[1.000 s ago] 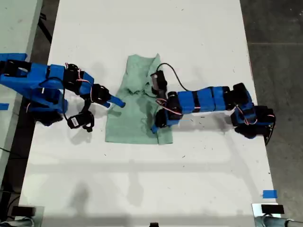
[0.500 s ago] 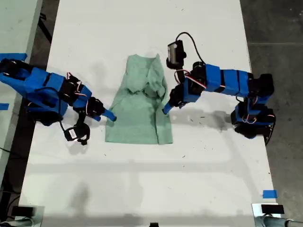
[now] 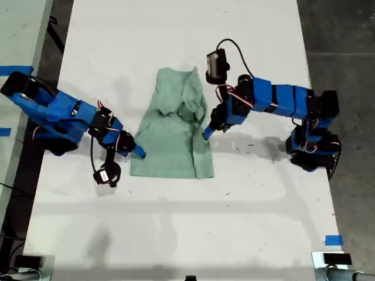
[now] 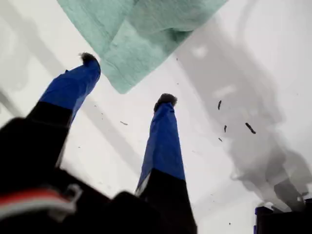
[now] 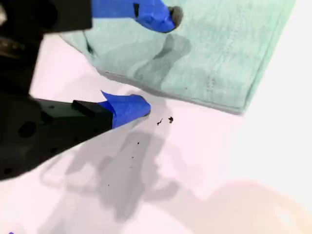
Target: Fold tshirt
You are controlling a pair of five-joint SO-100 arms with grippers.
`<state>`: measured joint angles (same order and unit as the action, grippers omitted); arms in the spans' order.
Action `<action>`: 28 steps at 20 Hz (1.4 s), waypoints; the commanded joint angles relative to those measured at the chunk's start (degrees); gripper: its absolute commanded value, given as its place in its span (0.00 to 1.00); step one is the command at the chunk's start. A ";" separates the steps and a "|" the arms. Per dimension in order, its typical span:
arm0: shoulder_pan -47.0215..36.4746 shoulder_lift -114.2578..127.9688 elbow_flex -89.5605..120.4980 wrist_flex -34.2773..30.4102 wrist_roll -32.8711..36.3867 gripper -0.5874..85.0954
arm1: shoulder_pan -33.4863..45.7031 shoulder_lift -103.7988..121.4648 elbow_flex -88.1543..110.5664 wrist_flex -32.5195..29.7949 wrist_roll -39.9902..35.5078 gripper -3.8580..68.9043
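1. Start at my second gripper (image 5: 157, 62). Its jaws stand wide and hold nothing. One fingertip (image 5: 168, 15) hangs over the tshirt (image 3: 173, 140). The other sits over bare table (image 3: 176, 234), just outside the cloth's edge. That edge therefore runs between the two fingers, and I judge that a closing move here would catch it.

2. Next, my first gripper (image 4: 126, 79). It too is spread wide and empty. Both of its fingertips are over bare table, and a corner of the cloth points back towards them from just beyond. You can tell from the wrist view that neither tip touches the fabric.

3. Now the cloth between them. In the exterior view the tshirt lies in the middle of the table with its long axis running top to bottom. The lower part lies flat and the upper part is rumpled and partly doubled over. My second gripper is at the edge on the exterior view's left, low down near the bottom corner. My first gripper is at the edge on the exterior view's right, about halfway up.

4. The relation to weigh: each arm meets a long side square on, so the cloth lies inward from both claws. My second gripper is the nearer to a grip, while my first needs to reach further in.
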<state>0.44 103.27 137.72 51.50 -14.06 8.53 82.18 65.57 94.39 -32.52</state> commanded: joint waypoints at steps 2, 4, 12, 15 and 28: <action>0.62 -1.49 -3.08 -3.52 -0.18 0.03 | 0.70 5.27 0.44 -0.26 0.09 0.42; 0.53 -1.93 -3.08 -3.52 -0.79 0.01 | 0.62 5.27 1.23 -0.35 0.44 0.42; -1.23 6.86 -0.09 -1.05 -1.49 0.01 | 0.18 5.36 2.99 -0.88 1.58 0.41; -1.85 14.68 -0.97 7.12 -3.16 0.01 | -0.09 5.36 3.25 -0.97 1.67 0.41; -5.27 44.56 -1.93 27.16 -4.57 0.37 | -1.14 5.36 4.57 -2.90 2.29 0.41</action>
<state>-4.75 144.93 138.60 76.73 -17.40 8.26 82.44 70.49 93.08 -30.76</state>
